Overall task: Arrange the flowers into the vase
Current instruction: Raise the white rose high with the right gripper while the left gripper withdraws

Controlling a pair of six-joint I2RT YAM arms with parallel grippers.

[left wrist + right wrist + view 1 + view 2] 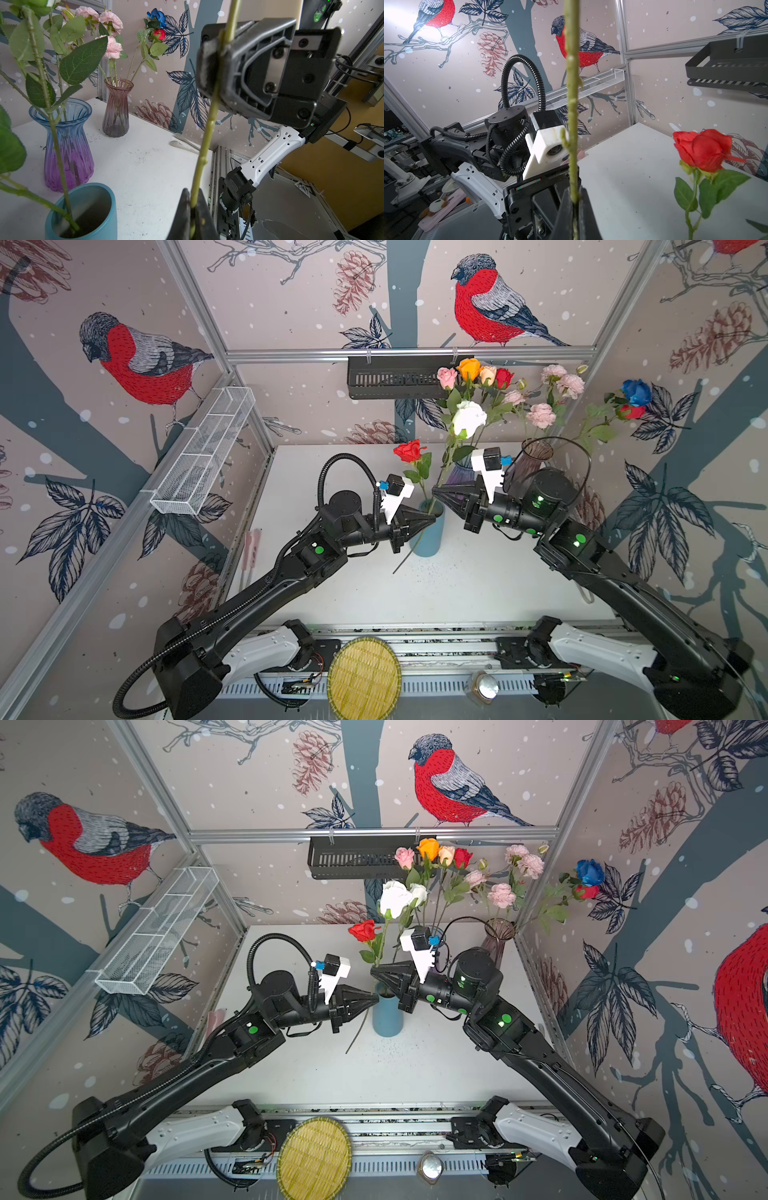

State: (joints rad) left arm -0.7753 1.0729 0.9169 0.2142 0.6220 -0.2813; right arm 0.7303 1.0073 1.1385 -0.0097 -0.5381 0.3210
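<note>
Early yet: grips a white rose (pixel 468 418) by its stem, left gripper (pixel 433 519) and right gripper (pixel 434 491) both pinched shut on it beside the teal vase (pixel 430 540), not yet in, with only a red rose (pixel 409 450) and another white rose set inside and many more waiting in purple vase (pixel 68 149) and pink vase (pixel 116 112).

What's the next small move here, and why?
Probably open the left gripper and let the right gripper raise the long green stem. Both sets of jaws are shut on that one stem, and its lower end hangs outside the teal cylindrical vase, beside its wall, so it likely must rise before going in.
</note>
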